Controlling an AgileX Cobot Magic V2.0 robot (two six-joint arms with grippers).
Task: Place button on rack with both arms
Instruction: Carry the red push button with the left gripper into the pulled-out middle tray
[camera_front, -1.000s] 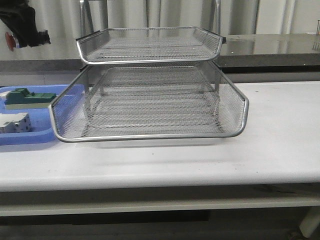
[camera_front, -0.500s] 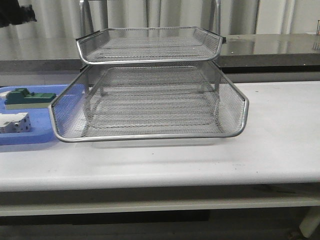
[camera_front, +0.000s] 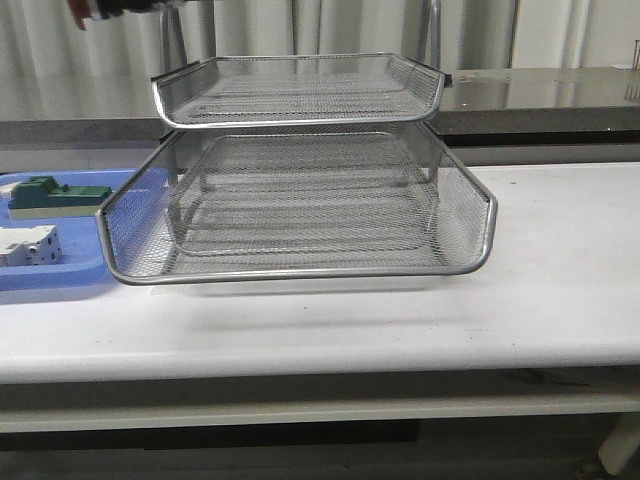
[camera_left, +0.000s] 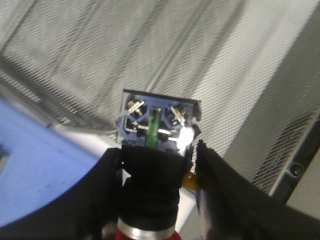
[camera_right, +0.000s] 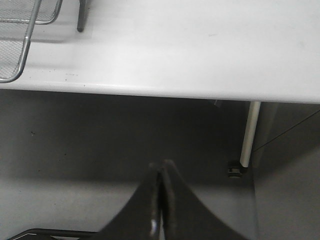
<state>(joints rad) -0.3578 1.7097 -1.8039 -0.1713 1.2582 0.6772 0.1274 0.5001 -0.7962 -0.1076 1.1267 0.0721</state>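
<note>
The button (camera_left: 152, 170) has a black body, a silver collar and a red head, and its blue terminal end points away from the wrist. My left gripper (camera_left: 156, 152) is shut on its body. It hangs over the mesh of the rack (camera_left: 165, 55). In the front view the rack (camera_front: 300, 272) stands mid-table with its lower tier slid forward. Only the lower edge of the left gripper (camera_front: 125, 8) shows at the top left, above the rack's left rear corner, with the button's red head (camera_front: 78, 14) beside it. My right gripper (camera_right: 161, 167) is shut and empty, out past the table's front edge.
A flat blue tray (camera_front: 60, 280) lies left of the rack, holding a green block (camera_front: 55, 194) and a white block (camera_front: 28, 244). The white table (camera_front: 560, 260) extends right of the rack. The right wrist view shows a rack corner (camera_right: 20, 55) and a table leg (camera_right: 248, 135).
My left gripper has carried the button up and to the right, from the far left edge of the front view to above the rack's left rear corner. The rack has not moved.
</note>
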